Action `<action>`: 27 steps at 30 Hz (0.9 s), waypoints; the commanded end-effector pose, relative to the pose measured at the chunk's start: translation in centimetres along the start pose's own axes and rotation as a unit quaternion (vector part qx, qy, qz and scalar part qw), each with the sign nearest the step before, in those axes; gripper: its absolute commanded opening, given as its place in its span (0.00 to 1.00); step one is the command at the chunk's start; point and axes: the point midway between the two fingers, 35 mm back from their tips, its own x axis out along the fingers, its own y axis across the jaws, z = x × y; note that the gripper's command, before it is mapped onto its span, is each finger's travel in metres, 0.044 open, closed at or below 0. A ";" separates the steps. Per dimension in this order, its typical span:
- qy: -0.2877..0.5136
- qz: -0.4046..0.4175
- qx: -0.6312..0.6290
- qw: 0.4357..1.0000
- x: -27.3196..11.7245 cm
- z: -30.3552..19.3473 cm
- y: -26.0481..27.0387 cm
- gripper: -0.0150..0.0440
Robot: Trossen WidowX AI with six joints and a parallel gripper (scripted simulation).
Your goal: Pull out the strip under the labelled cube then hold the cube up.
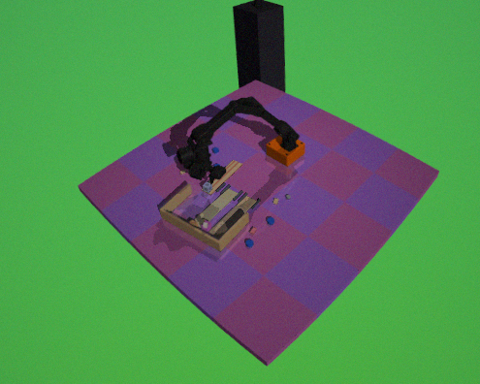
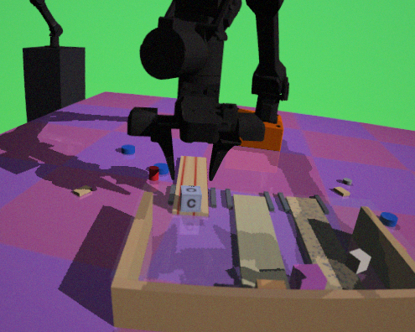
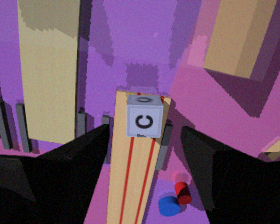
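Half-open jaws, apparently empty; grey guides flank the striped strip.

The black tool points down, its two fingers parted.

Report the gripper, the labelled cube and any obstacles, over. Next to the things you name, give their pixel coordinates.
Gripper (image 1: 213, 177) (image 2: 192, 180) (image 3: 145, 130) open, nothing held. Labelled cube (image 1: 207, 187) (image 2: 190, 199) (image 3: 144, 120) on red-striped strip (image 1: 229, 175) (image 2: 188, 172) (image 3: 123, 165). No obstacle seen between fingers and cube.
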 end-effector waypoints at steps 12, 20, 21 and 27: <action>0.002 -0.001 0.003 1.000 2.5 -0.1 0.0 0.68; 0.002 -0.001 0.003 1.000 3.8 -0.1 0.0 0.68; 0.002 -0.001 0.003 1.000 3.9 -0.2 0.0 0.68; 0.001 0.001 0.000 1.000 4.1 -0.1 0.1 0.63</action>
